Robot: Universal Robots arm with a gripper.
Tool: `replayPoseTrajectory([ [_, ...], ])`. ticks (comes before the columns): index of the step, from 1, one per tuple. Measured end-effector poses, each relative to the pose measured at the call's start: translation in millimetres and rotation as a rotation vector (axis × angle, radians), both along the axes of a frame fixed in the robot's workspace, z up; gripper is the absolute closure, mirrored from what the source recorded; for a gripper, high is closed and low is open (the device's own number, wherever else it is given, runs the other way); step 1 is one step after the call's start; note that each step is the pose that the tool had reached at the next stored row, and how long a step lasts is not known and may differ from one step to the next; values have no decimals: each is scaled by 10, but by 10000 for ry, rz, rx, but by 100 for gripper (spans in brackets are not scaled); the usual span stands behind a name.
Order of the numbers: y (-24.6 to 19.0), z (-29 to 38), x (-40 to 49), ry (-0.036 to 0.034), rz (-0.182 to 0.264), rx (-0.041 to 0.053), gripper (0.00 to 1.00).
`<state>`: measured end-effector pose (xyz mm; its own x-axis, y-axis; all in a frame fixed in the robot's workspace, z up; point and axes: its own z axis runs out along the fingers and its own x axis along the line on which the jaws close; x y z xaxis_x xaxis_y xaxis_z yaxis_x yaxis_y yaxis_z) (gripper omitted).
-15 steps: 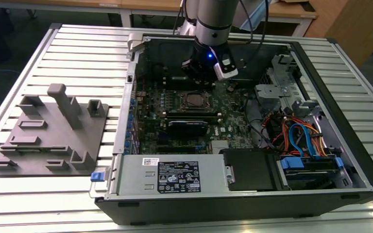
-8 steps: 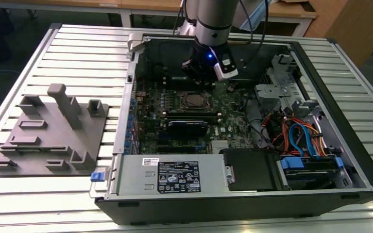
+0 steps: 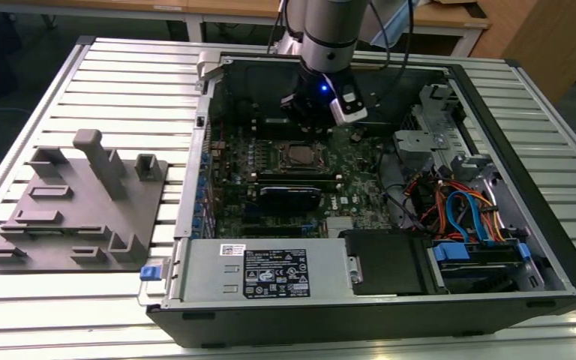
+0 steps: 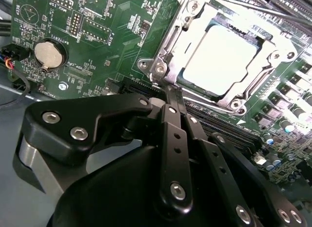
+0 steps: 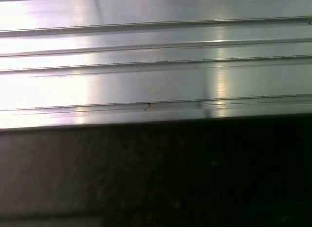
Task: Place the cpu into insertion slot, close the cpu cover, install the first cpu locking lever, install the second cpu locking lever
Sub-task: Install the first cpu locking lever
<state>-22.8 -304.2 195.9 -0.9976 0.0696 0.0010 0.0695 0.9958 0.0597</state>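
Black gripper meets cpu cover edge, cpu seated.

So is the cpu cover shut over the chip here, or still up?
Shut. In the second wrist view the cpu cover lies flat around the cpu, whose silver top shows through its window. The gripper sits at the cover's corner.

From high up in the exterior view we look down on the whole open computer case on the slatted table. In the second wrist view we look past the gripper close onto the motherboard, which both views share. In the first wrist view we face ribbed metal very near.
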Motion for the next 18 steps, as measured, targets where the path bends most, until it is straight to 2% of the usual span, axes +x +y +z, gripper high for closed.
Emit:
replayPoseTrajectory([
  [10,5,-2,3,-12,0,19,90],
  [18,5,94,3,-11,0,17,90],
])
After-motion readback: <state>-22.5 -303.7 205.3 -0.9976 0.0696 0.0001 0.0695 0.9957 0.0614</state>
